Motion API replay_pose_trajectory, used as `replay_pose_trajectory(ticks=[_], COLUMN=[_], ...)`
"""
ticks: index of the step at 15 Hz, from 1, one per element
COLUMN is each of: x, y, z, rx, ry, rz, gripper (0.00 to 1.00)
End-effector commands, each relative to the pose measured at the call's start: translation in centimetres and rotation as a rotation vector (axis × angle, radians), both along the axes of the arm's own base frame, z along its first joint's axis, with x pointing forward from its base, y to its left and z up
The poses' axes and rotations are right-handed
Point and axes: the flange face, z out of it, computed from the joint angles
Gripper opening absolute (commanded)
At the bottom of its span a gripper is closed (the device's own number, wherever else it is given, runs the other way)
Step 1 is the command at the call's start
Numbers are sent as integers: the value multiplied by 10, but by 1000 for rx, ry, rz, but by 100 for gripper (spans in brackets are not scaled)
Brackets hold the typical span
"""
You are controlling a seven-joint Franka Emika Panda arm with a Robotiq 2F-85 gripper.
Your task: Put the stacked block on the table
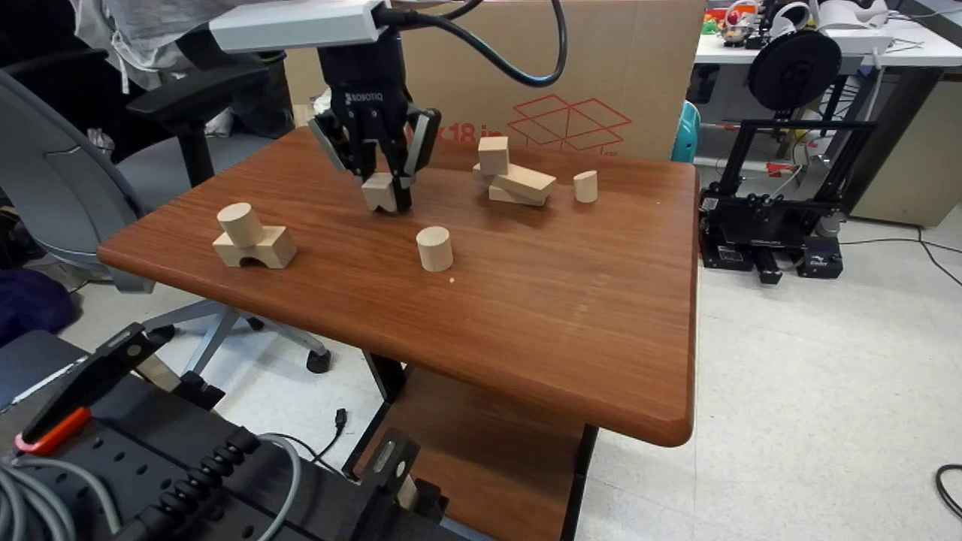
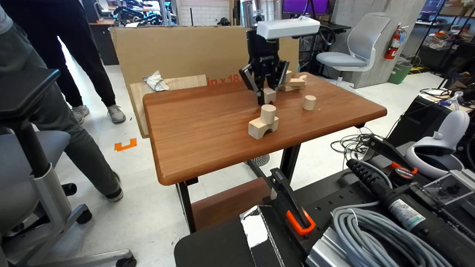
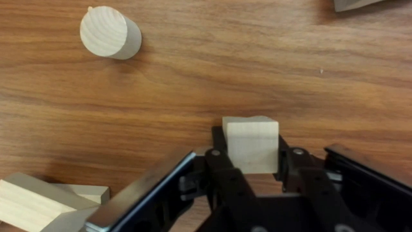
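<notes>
One notched wooden block [image 1: 378,193] is clamped in the pincer [image 3: 251,145], on or just above the glossy table [image 1: 541,315].

In the background we note a large cardboard panel [image 2: 182,52] and, beyond it, a white brick wall [image 2: 207,14]. We see a pale floor [image 2: 144,207] and a grey chair [image 2: 365,42] near a concrete wall [image 2: 402,13]; a red fire extinguisher [image 2: 393,45] hangs there above a green bin [image 2: 400,73].
</notes>
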Motion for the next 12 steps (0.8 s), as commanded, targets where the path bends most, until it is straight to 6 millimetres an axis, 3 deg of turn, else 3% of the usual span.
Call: replay_pose_trajectory(ticks=[1,6,9,12], x=[6,1,-12,-32], y=[7,13,17,17], z=[-6,-2,22,73], rx=[-6,-18,-30,-43], ry=[3,-2,-11,-63], rz=[23,46,88,112], gripper=[60,96,100,100])
